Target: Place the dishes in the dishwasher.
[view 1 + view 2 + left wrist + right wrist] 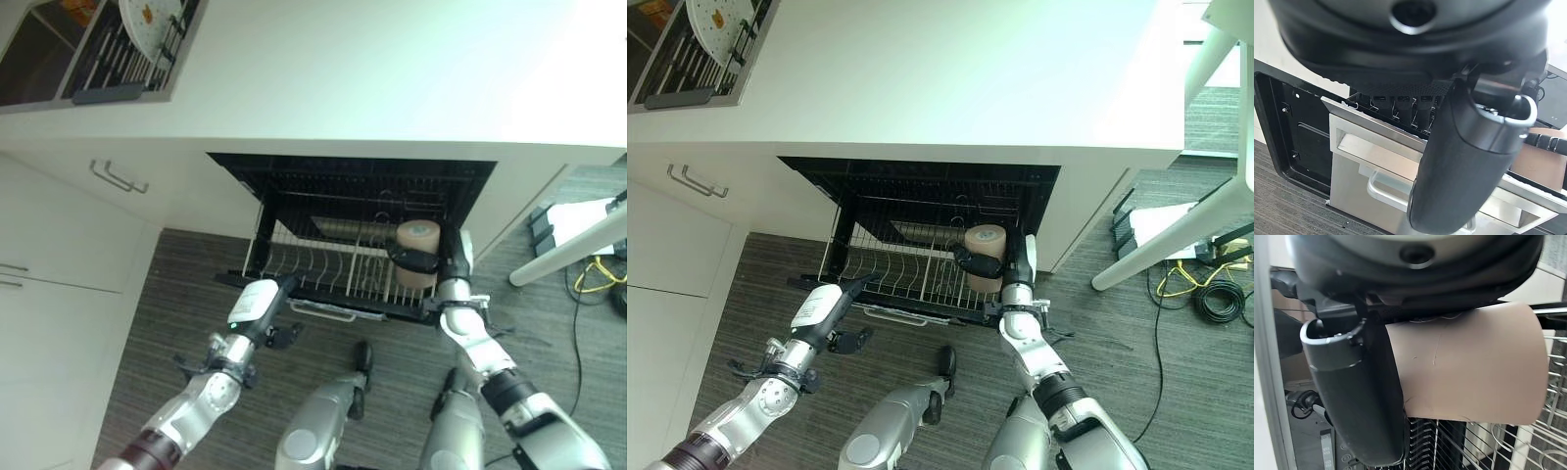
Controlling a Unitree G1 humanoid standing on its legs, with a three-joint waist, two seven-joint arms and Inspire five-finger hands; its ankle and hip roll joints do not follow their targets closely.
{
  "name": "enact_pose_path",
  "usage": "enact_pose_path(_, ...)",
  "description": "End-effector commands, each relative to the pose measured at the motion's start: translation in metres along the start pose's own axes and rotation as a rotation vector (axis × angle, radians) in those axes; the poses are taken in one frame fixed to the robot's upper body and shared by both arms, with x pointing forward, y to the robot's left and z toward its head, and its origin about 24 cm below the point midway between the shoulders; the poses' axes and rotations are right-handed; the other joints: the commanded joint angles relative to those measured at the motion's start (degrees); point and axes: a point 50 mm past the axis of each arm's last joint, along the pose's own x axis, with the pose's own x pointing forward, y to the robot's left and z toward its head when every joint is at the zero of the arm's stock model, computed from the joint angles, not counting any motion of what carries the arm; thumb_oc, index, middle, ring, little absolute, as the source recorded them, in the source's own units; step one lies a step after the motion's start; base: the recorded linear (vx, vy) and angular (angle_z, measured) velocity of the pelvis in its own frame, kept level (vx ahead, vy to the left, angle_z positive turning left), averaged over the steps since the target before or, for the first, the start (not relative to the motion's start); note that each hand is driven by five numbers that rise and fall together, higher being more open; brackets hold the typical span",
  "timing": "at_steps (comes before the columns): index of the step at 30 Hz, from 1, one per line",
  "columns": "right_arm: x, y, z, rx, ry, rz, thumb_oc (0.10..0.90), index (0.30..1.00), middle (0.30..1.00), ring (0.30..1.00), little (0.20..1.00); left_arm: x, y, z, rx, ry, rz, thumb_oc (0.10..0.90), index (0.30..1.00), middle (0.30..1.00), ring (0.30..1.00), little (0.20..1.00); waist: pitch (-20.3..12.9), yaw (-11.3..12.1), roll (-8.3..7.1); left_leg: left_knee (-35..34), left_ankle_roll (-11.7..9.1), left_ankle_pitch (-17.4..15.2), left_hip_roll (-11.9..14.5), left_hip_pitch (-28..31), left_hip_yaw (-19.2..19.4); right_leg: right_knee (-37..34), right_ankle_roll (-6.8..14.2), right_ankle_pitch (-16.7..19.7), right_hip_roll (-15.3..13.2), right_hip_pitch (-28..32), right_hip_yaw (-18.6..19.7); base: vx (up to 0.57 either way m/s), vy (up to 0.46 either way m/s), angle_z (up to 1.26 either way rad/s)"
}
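Observation:
The dishwasher (pixel 353 171) stands open under the white counter, its wire lower rack (pixel 313 262) pulled out over the floor. A beige cup (pixel 418 243) stands on end above the rack's right part, and my right hand (pixel 419 262) is shut on it. In the right wrist view the thumb (pixel 1356 396) wraps the cup's wall (pixel 1464 367). My left hand (pixel 257 302) sits at the rack's front left corner, fingers straight and reaching to the rack's front edge, holding nothing. The rack's front bar handle (pixel 1386 188) shows past its thumb (pixel 1459 161).
On the counter at the far left a drying rack (pixel 127 59) holds a white plate (pixel 147 22). White cabinet doors with bar handles (pixel 118 176) stand left of the dishwasher. A white table leg (pixel 568 257) and cables (pixel 1205 294) lie on the floor at the right.

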Motion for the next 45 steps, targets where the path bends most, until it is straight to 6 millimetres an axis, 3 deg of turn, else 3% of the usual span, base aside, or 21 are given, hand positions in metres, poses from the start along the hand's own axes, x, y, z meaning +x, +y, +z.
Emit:
enact_pose_path(1, 0.017, 0.017, 0.052, 0.107, -0.183, 0.119, 0.8, 0.9, 0.9, 0.9, 0.9, 0.01, 0.024, 0.019, -0.009, -0.128, 0.114, 0.8, 0.9, 0.9, 0.9, 0.9, -1.6, 2.3, 2.04, 8.5, -3.9, -12.0, 4.7, -2.9, -0.4, -4.9, 1.9, 0.7, -3.2, 0.6, 0.1, -0.04, -0.064, 0.17)
enact_pose_path(8, 0.023, 0.036, 0.064, 0.151, -0.186, 0.233, 0.8, 0.9, 0.9, 0.9, 0.9, 0.016, 0.026, 0.024, 0.01, -0.159, 0.1, 0.8, 0.9, 0.9, 0.9, 0.9, -1.5, 3.4, 1.91, 8.5, -4.0, -11.6, 4.8, -3.1, -0.9, -4.9, 1.9, 0.9, -3.6, 0.9, -0.8, -0.01, -0.02, 0.03)
enact_pose_path(16, 0.03, 0.031, 0.08, 0.184, -0.26, 0.146, 0.8, 0.9, 0.9, 0.9, 0.9, 0.018, 0.025, 0.023, 0.017, -0.164, 0.09, 0.8, 0.9, 0.9, 0.9, 0.9, -1.2, 4.0, 2.0, 8.5, -4.0, -11.6, 4.7, -3.1, -1.4, -4.9, 2.1, 1.2, -3.7, 1.0, -1.1, 0.0, -0.005, 0.01)
enact_pose_path(27, 0.019, 0.038, 0.112, -0.036, -0.556, 0.172, 0.8, 0.9, 0.9, 0.9, 0.9, 0.017, 0.021, 0.022, 0.004, -0.162, 0.092, 0.8, 0.9, 0.9, 0.9, 0.9, -0.9, 3.8, 2.3, 8.5, -3.8, -11.6, 4.4, -3.6, -1.6, -4.9, 2.4, 1.3, -3.6, 0.2, -0.5, 0.0, 0.002, 0.04)
enact_pose_path(30, 0.019, 0.038, 0.113, -0.066, -0.557, 0.17, 0.8, 0.9, 0.9, 0.9, 0.9, 0.018, 0.021, 0.022, 0.003, -0.164, 0.089, 0.8, 0.9, 0.9, 0.9, 0.9, -0.9, 3.9, 2.33, 8.5, -3.9, -11.6, 4.4, -3.7, -1.7, -4.9, 2.5, 1.4, -3.7, 0.1, -0.4, 0.0, 0.0, 0.01)
enact_pose_path(36, 0.022, 0.034, 0.114, -0.224, -0.622, 0.165, 0.8, 0.9, 0.9, 0.9, 0.9, 0.019, 0.023, 0.023, 0.001, -0.17, 0.089, 0.8, 0.9, 0.9, 0.9, 0.9, -0.6, 4.2, 2.34, 8.5, -3.9, -11.5, 4.3, -4.0, -1.8, -4.9, 2.7, 1.6, -3.9, -0.2, -0.5, -0.01, -0.007, 0.0)
enact_pose_path(42, 0.027, 0.017, 0.121, -0.296, -0.685, -0.003, 0.8, 0.9, 0.9, 0.9, 0.9, 0.02, 0.026, 0.022, 0.014, -0.171, 0.091, 0.8, 0.9, 0.9, 0.9, 0.9, 0.2, 4.4, 1.95, 8.5, -3.8, -11.5, 4.4, -4.4, -2.2, -4.9, 3.0, 2.0, -3.9, -0.7, -0.6, -0.02, -0.024, 0.03)
enact_pose_path(45, 0.032, 0.007, 0.114, -0.345, -0.618, -0.039, 0.8, 0.9, 0.9, 0.9, 0.9, 0.021, 0.03, 0.022, 0.018, -0.169, 0.101, 0.8, 0.9, 0.9, 0.9, 0.9, 0.4, 4.3, 1.66, 8.5, -3.7, -11.6, 4.5, -4.4, -2.1, -4.9, 3.0, 2.1, -3.8, -0.8, -0.4, 0.0, -0.011, 0.0)
